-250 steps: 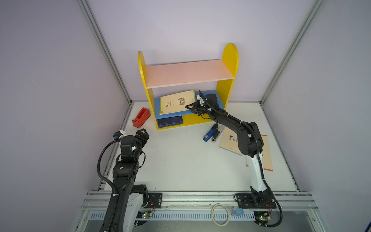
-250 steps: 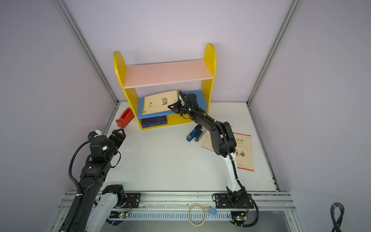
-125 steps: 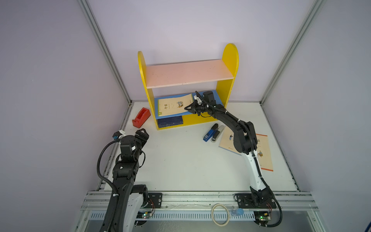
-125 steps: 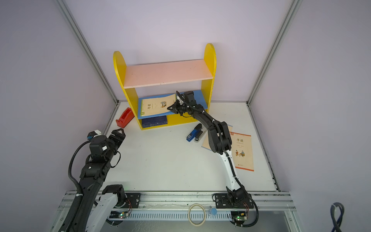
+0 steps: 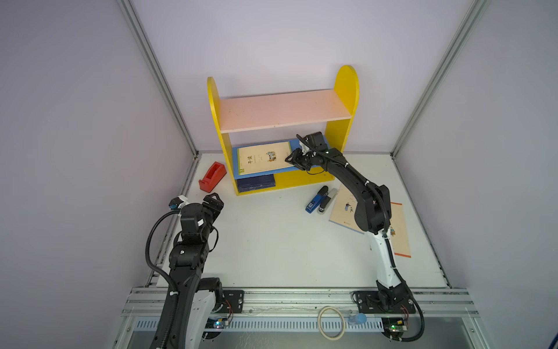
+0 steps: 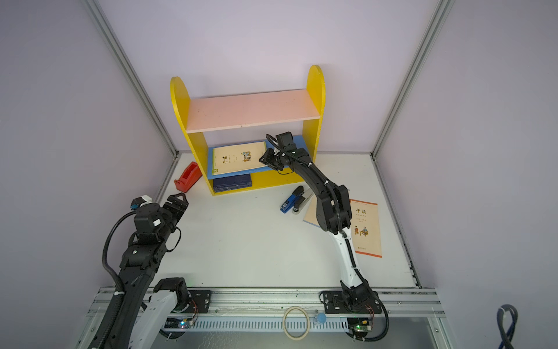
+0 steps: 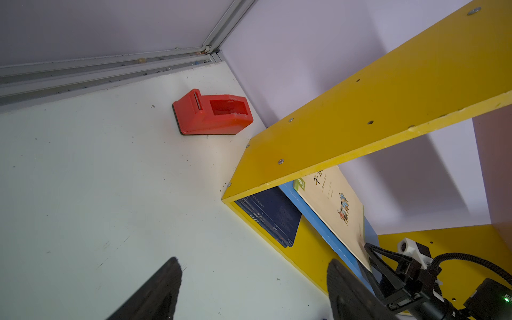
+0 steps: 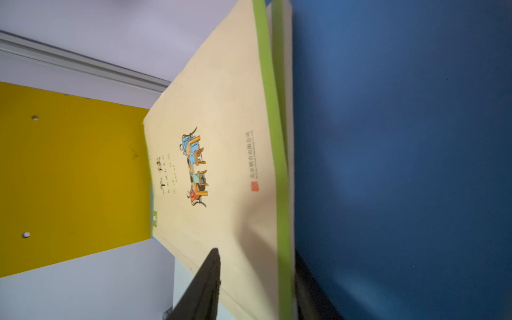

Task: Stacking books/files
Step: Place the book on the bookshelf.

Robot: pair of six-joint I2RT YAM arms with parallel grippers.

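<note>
Left gripper (image 5: 215,199), jaws wide apart, empty, hovers left of the shelf (image 5: 283,110). Its bottom board holds a navy stack (image 5: 256,182), count unclear; above lie at least two stacked cream books (image 5: 262,157), edge between parted jaws of the right gripper (image 5: 291,159). Right of the shelf: blue-edged book (image 5: 344,208), half hidden by the arm, and orange-edged book (image 5: 398,229).

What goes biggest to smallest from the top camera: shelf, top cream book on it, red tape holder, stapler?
Shelf
Cream book
Red tape holder and stapler: they look about alike, so I won't rank them.
</note>
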